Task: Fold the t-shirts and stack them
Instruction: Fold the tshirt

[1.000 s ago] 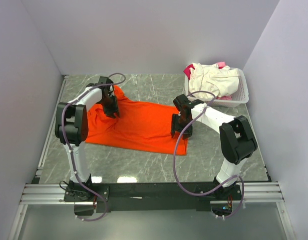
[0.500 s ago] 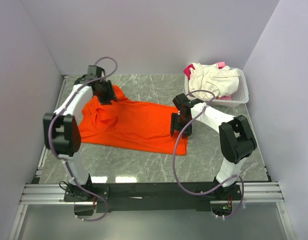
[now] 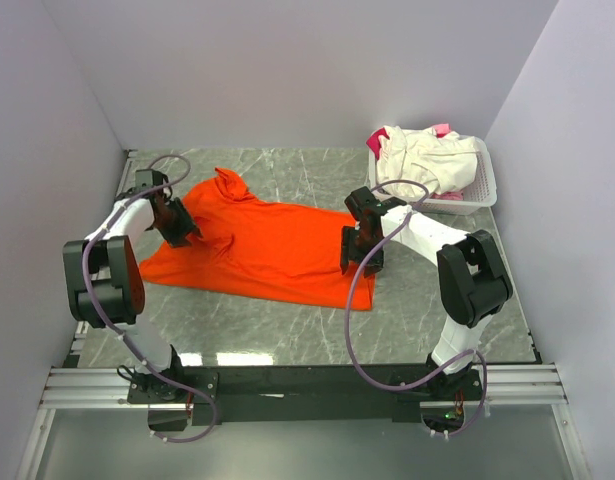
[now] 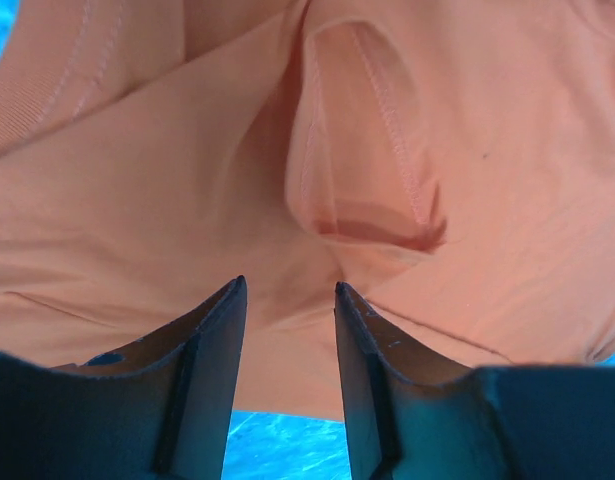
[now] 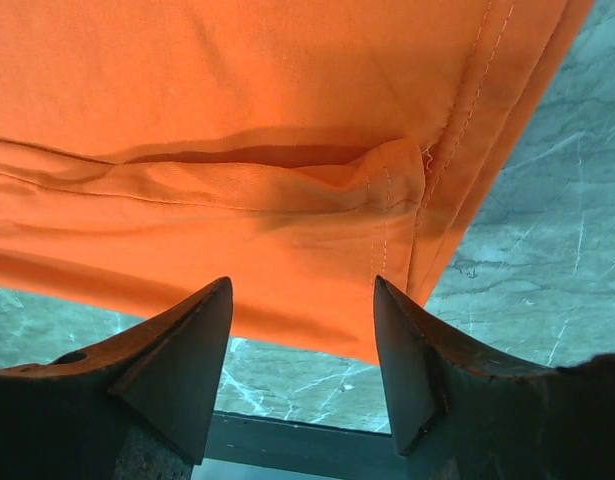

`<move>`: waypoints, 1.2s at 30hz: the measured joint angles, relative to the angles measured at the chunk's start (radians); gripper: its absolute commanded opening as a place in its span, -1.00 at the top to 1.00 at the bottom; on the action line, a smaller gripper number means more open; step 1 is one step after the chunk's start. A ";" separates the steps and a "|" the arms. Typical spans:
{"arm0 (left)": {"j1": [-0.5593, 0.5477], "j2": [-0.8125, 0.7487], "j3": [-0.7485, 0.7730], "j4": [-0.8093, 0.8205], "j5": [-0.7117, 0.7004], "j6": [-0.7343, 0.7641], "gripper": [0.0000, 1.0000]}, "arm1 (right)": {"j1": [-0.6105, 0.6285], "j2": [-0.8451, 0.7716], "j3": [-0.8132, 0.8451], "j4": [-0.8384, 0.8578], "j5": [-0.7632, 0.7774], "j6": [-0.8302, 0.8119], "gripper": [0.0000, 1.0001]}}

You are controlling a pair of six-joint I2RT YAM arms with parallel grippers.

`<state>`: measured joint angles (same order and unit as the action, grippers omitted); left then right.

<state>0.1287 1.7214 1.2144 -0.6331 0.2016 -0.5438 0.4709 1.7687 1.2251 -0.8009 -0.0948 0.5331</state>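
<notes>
A large bright orange t-shirt (image 3: 272, 248) lies spread on the marble table. My left gripper (image 3: 179, 228) is low over its left part, near a sleeve. In the left wrist view its jaws (image 4: 287, 283) stand apart, with rumpled orange cloth (image 4: 187, 180) just beyond and under them. My right gripper (image 3: 357, 262) hangs over the shirt's right hem. In the right wrist view it (image 5: 302, 280) is open and empty above the hem edge (image 5: 237, 80). A cream-white t-shirt (image 3: 417, 155) and a pink one (image 3: 442, 129) are piled in the basket.
A white slatted basket (image 3: 484, 185) stands at the back right corner of the table. Grey walls close in the left, back and right. The black rail with the arm bases (image 3: 307, 385) runs along the near edge.
My left arm swung back and then out to the left. The shirt's left side went from bunched to spread out leftward. My right arm has not moved.
</notes>
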 measured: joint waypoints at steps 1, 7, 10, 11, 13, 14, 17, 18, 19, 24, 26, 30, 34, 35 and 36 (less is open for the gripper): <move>0.000 0.000 -0.008 0.003 0.004 0.000 0.08 | 0.000 0.000 0.000 0.000 0.000 -0.001 -0.30; 0.000 0.026 -0.027 0.072 0.032 -0.005 0.09 | 0.000 0.000 0.000 -0.001 0.000 -0.007 -0.30; 0.000 0.057 -0.029 0.108 0.048 -0.019 0.09 | -0.002 0.000 0.000 -0.003 0.000 -0.008 -0.30; 0.000 0.069 -0.029 0.119 0.053 -0.021 0.09 | -0.002 0.000 0.000 -0.003 0.000 -0.008 -0.30; -0.002 0.096 -0.028 0.135 0.061 -0.022 0.09 | -0.003 0.001 0.000 -0.005 0.000 -0.008 -0.30; -0.003 0.116 -0.023 0.135 0.064 -0.022 0.09 | -0.003 0.001 0.000 -0.005 0.000 -0.009 -0.30; -0.012 0.158 -0.004 0.138 0.069 -0.023 0.09 | -0.004 0.001 0.000 -0.006 0.000 -0.011 -0.30; -0.014 0.161 0.003 0.138 0.072 -0.023 0.09 | -0.005 0.001 0.000 -0.006 0.000 -0.010 -0.30; -0.019 0.163 0.013 0.140 0.073 -0.024 0.09 | -0.005 0.001 0.000 -0.007 0.000 -0.011 -0.30; -0.050 0.198 0.080 0.154 0.088 -0.032 0.09 | -0.005 0.002 0.000 -0.007 0.000 -0.010 -0.30; -0.064 0.219 0.105 0.161 0.099 -0.045 0.10 | -0.006 0.002 0.000 -0.007 0.000 -0.010 -0.30; -0.076 0.242 0.129 0.171 0.134 -0.072 0.10 | -0.009 0.003 0.000 -0.008 0.000 -0.009 -0.30; -0.077 0.247 0.151 0.185 0.171 -0.105 0.10 | -0.010 0.003 0.000 -0.008 0.001 -0.006 -0.30; -0.077 0.247 0.160 0.189 0.178 -0.113 0.10 | -0.010 0.003 0.000 -0.008 0.002 -0.006 -0.30; -0.075 0.247 0.169 0.196 0.185 -0.121 0.10 | -0.010 0.003 0.000 -0.008 0.002 -0.005 -0.30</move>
<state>0.0536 1.9682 1.3834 -0.4374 0.3866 -0.6643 0.4610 1.7718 1.2251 -0.8089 -0.0925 0.5278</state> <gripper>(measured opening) 0.453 0.652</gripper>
